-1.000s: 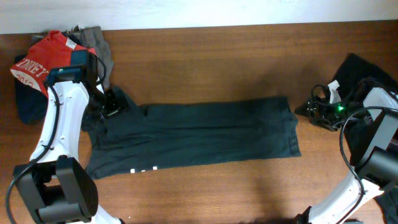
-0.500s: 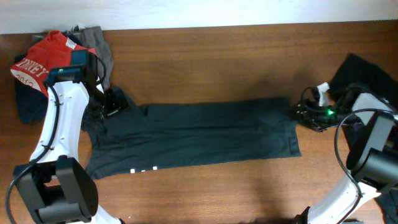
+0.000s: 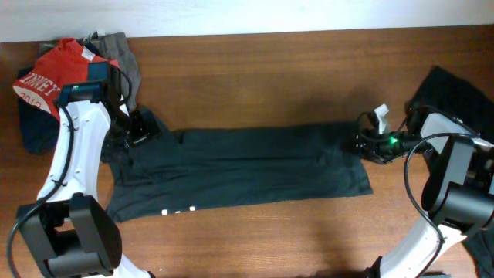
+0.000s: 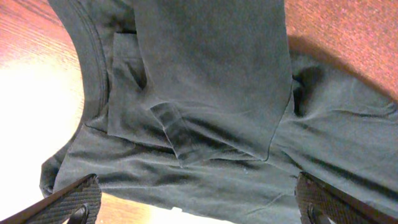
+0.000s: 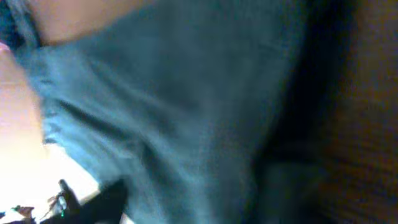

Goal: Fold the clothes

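Folded lengthwise only: shirt (image 3: 239,166); 10 o'clock pile (image 3: 46,81) waiting. Left gripper (image 4: 199,208) spread wide, empty; right gripper (image 3: 361,144), 3 o'clock: cannot tell.

Bare table (image 3: 270,77) lies open above and below the spread T-shirt (image 3: 247,166); garment pile (image 3: 46,77) obstructs the far-left corner.

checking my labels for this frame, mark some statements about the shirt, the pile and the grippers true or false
The black T-shirt lies stretched lengthwise across the table. True.
The red garment sits by the right arm. False: it is in the pile at the left end.
The left gripper is shut. False: its fingers stand wide apart above the shirt.
The right gripper is at the shirt's right edge. True.
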You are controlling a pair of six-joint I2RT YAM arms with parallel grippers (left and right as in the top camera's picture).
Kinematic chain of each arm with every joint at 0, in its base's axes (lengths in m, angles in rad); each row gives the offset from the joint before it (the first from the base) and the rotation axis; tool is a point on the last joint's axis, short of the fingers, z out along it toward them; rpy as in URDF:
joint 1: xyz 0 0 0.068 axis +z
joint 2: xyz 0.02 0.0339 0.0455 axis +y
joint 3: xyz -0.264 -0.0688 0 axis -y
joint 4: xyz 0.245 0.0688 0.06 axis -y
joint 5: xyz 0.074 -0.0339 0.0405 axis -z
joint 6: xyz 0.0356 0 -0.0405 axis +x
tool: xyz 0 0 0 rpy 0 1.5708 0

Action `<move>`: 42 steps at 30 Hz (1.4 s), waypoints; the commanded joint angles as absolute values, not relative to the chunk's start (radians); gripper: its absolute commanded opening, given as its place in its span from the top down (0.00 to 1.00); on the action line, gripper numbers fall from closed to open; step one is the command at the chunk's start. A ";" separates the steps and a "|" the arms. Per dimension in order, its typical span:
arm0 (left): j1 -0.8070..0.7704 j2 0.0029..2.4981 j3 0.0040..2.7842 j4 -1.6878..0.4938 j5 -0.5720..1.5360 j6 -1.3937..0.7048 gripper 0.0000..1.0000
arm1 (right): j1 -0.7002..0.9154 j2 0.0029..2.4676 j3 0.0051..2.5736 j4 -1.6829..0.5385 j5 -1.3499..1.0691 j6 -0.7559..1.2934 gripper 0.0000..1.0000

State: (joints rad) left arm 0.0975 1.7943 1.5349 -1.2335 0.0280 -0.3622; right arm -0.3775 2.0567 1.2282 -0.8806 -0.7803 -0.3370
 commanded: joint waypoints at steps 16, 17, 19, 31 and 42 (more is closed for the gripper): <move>0.100 1.772 1.546 -1.231 0.034 -0.369 0.01 | -0.376 2.132 1.388 -1.007 -0.329 -0.124 0.96; 0.100 1.772 1.546 -1.231 0.035 -0.369 0.01 | -0.376 2.132 1.417 -1.027 -0.292 -0.110 0.96; 0.100 1.772 1.546 -1.230 0.035 -0.369 0.01 | -0.373 2.132 1.496 -1.090 -0.201 -0.084 0.96; 0.100 1.772 1.546 -1.220 0.035 -0.369 0.01 | -0.200 2.131 1.707 -1.303 0.106 0.017 0.96; 0.100 1.772 1.546 -1.220 0.035 -0.369 0.01 | 0.078 2.131 1.707 -1.378 0.212 0.123 0.96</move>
State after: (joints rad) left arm 0.0975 1.7943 1.5349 -1.2217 0.0273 -0.3622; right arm 0.0463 2.1239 1.6878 -1.3582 0.1776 0.0830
